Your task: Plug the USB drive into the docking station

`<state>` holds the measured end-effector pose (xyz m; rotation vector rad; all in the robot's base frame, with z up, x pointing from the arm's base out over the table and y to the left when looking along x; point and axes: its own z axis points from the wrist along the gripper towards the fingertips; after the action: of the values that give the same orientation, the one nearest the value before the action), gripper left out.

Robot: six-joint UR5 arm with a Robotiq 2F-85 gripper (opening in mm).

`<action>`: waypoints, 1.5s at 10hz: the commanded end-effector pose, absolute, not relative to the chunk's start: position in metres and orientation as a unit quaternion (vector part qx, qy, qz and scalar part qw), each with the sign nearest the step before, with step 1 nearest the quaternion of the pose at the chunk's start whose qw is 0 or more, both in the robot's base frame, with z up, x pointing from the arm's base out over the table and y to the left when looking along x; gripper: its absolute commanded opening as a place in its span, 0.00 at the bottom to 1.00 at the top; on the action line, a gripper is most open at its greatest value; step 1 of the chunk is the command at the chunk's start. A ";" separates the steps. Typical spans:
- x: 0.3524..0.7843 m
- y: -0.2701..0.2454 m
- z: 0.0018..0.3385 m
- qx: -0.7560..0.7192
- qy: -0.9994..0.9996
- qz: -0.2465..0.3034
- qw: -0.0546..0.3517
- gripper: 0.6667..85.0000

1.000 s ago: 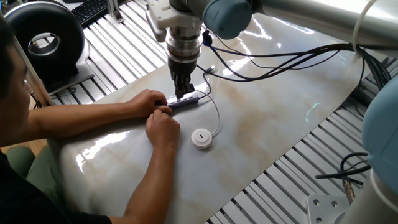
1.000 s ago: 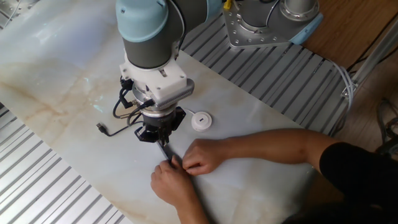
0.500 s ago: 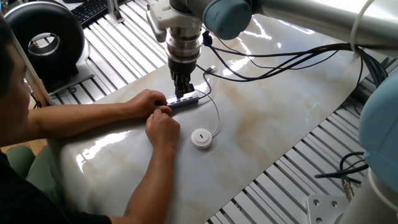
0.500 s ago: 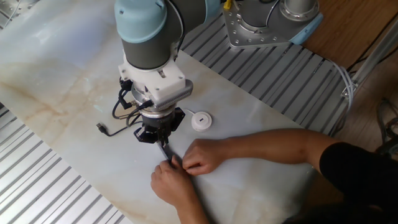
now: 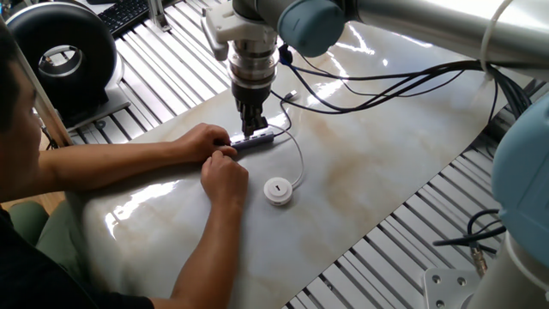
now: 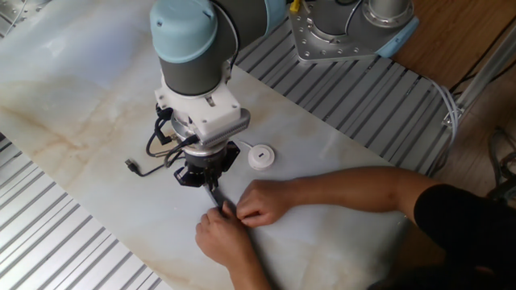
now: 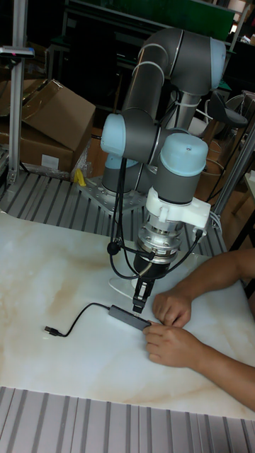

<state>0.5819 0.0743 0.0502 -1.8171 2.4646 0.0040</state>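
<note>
The docking station (image 5: 255,141) is a slim grey bar lying on the marble table, and a person's two hands (image 5: 216,153) pin down its near end. My gripper (image 5: 251,129) points straight down onto the bar, its fingers close together and shut on the small plug of the USB drive's thin white cable. The cable loops back to the USB drive (image 5: 277,190), a white round puck lying flat nearby. From the other side I see the gripper (image 6: 206,180) over the bar (image 6: 216,196), with the puck (image 6: 260,155) behind it. In the tall view the gripper (image 7: 138,306) is just above the bar (image 7: 128,316).
The bar's black cable (image 7: 78,316) trails left to a loose plug (image 6: 131,165). The person's forearms (image 6: 355,187) lie across the table near the gripper. Black robot cables (image 5: 386,81) hang over the far side. A round black device (image 5: 58,53) sits off the table's left corner.
The arm's wrist has shifted very slightly. The gripper tips, the bar, the puck and the hands stay where they were.
</note>
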 end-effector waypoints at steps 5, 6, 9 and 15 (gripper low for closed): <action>0.572 0.071 0.054 -0.583 0.812 0.002 0.026 0.01; 0.572 0.071 0.054 -0.584 0.811 0.003 0.025 0.01; 0.574 0.074 0.052 -0.570 0.821 0.007 0.031 0.01; 0.581 0.079 0.051 -0.533 0.845 0.008 0.039 0.01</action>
<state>0.5773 0.0775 0.0516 -1.6670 2.5814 0.0223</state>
